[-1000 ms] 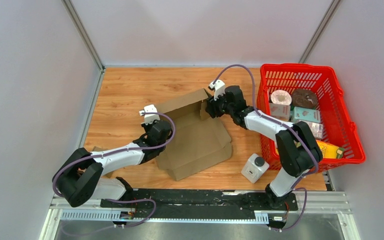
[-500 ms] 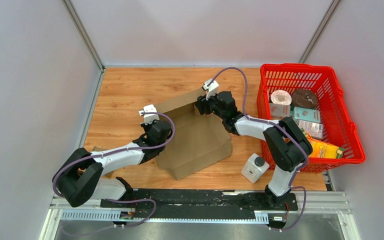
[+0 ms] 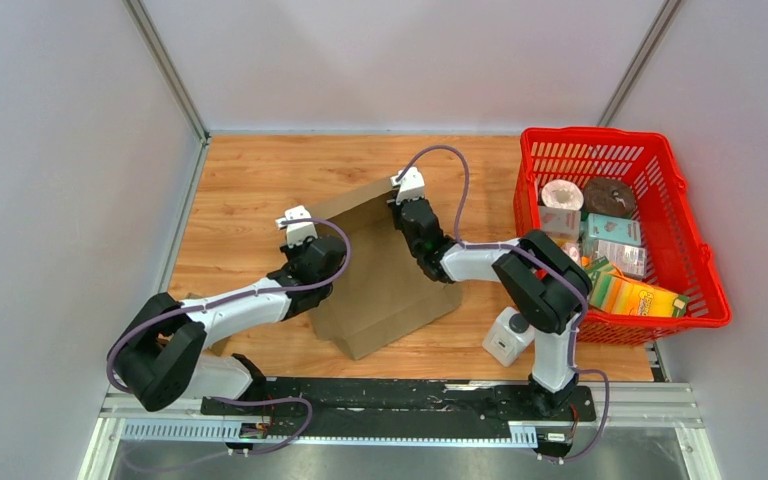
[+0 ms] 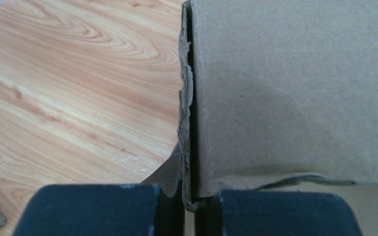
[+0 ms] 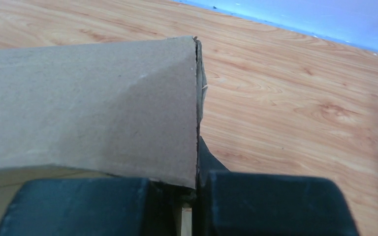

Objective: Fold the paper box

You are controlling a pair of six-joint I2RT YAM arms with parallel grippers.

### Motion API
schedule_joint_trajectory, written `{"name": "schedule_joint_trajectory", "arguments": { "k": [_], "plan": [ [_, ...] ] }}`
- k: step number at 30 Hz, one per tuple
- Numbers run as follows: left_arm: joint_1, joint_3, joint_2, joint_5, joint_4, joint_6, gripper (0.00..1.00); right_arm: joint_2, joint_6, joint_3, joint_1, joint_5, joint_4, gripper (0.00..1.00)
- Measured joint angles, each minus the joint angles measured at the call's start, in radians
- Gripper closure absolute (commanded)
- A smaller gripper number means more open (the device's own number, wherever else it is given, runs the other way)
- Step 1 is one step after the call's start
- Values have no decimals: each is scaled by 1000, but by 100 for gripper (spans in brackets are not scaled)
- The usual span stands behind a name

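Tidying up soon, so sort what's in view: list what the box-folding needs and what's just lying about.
In the job: paper box, left gripper and right gripper, both shut on its edges.
Lying about: red basket, white container.

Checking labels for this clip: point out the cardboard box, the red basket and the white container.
cardboard box (image 3: 385, 280), top view, broad panel.
red basket (image 3: 590, 131), top view, far rim.
white container (image 3: 500, 345), top view, its body.

a lab test cell: plain grey walls (image 3: 50, 200) boxing a wooden tabletop (image 3: 250, 190), metal mounting rail (image 3: 410, 428).
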Motion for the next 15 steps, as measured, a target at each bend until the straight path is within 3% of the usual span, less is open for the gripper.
{"name": "schedule_joint_trajectory", "arguments": {
  "k": [7, 8, 9, 10, 11, 12, 13, 14, 15],
  "plan": [
    [0, 10, 4, -35, -96, -164, 100, 47, -84, 6, 93, 248, 116, 98],
    [0, 10, 4, -41, -103, -182, 100, 48, -96, 6, 99, 255, 126, 88],
    [0, 10, 4, -44, -106, -193, 100, 48, -99, 6, 101, 252, 126, 71],
    [0, 10, 4, -46, -109, -202, 98, 47, -98, 7, 99, 245, 122, 32],
    [0, 10, 4, -47, -110, -206, 93, 41, -102, 8, 95, 239, 104, 18],
    [0, 10, 4, -45, -111, -204, 86, 31, -88, 6, 89, 231, 77, 10],
    [-1, 13, 4, -42, -111, -201, 67, 17, -83, 6, 82, 211, 28, 0],
    [0, 14, 3, -32, -112, -197, 60, -3, -62, 4, 77, 194, -24, 0],
    [0, 14, -2, -22, -118, -187, 39, -31, -23, 4, 72, 177, -109, 0]
  ]
}}
